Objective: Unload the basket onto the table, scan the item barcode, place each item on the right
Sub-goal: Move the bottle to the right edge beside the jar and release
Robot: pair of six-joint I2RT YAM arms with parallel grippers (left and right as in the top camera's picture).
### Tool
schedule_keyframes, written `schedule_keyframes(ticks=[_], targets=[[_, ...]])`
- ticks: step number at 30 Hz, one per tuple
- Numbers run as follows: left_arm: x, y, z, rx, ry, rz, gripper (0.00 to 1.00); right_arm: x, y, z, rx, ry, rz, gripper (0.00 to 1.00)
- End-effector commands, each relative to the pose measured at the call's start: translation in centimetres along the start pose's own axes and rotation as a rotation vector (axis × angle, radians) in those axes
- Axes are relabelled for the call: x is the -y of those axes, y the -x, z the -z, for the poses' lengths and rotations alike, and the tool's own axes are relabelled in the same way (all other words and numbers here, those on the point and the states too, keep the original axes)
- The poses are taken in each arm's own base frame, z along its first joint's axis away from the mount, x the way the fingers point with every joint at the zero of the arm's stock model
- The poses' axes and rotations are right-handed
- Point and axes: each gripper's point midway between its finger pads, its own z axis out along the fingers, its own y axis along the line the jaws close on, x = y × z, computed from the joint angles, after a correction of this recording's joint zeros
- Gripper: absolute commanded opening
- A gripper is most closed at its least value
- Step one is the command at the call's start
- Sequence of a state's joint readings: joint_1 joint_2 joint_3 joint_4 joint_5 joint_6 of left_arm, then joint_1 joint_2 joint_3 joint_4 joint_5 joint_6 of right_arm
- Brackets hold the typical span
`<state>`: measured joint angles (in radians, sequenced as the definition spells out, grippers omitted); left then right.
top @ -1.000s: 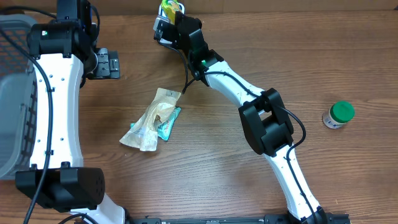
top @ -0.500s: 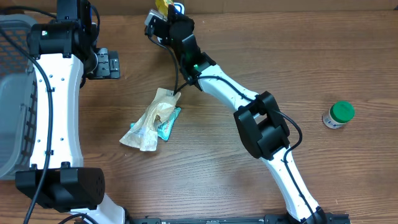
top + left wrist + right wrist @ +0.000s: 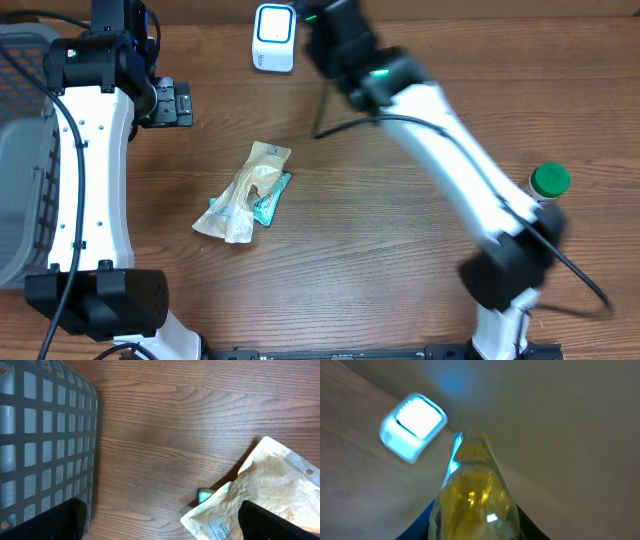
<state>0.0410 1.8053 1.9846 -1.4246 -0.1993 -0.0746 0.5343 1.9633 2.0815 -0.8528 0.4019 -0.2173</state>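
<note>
On the right wrist camera my right fingers point(image 3: 422, 527) are pinching a clear bottle point(image 3: 472, 492) of what looks like yellow liquid. The picture is blurred, so I can't make out a label or barcode. The bottle is near the barcode scanner point(image 3: 272, 37), a little to its right and not touching it. The scanner stands at the far edge of the tabletop point(image 3: 400, 260), its face glowing blue-white.

My left fingers point(image 3: 60, 520) are spread wide with nothing between them, well to the left of the scanner and nearer the arm bases. A crumpled brown pouch point(image 3: 248, 188) lies nearer the bases than the scanner, almost straight in line with it. A teal packet point(image 3: 271, 200) pokes out from under the pouch's right edge. A small green-lidded jar point(image 3: 545, 184) stands far to the right of the scanner. A grey mesh basket point(image 3: 18, 150) sits far to its left.
</note>
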Motion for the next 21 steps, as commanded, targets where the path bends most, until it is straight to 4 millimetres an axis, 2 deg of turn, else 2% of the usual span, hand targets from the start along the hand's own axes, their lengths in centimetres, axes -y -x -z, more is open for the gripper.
schedule_keyframes(ticks=[1, 4, 7, 9, 13, 16, 21], targets=[[-0.1, 0.3, 0.3, 0.013, 0.009, -0.007, 1.00, 6.4, -2.9, 1.9, -0.095, -0.107, -0.289, 0.09], [-0.1, 0.3, 0.3, 0.013, 0.009, -0.007, 1.00, 10.2, -8.1, 1.9, -0.270, -0.174, -0.401, 0.09], [-0.1, 0.3, 0.3, 0.013, 0.009, -0.007, 1.00, 12.4, -12.6, 1.6, -0.422, -0.170, -0.506, 0.10], [-0.1, 0.3, 0.3, 0.013, 0.009, -0.007, 1.00, 13.4, -14.9, 1.4, -0.498, -0.132, -0.565, 0.11], [-0.1, 0.3, 0.3, 0.013, 0.009, -0.007, 1.00, 15.4, -18.1, 1.2, -0.590, -0.092, -0.667, 0.15], [-0.1, 0.3, 0.3, 0.013, 0.009, -0.007, 1.00, 17.5, -20.4, 1.3, -0.642, -0.124, -0.721, 0.17], [-0.1, 0.3, 0.3, 0.013, 0.009, -0.007, 0.99, 18.7, -23.0, 1.5, -0.725, -0.145, -0.754, 0.17]])
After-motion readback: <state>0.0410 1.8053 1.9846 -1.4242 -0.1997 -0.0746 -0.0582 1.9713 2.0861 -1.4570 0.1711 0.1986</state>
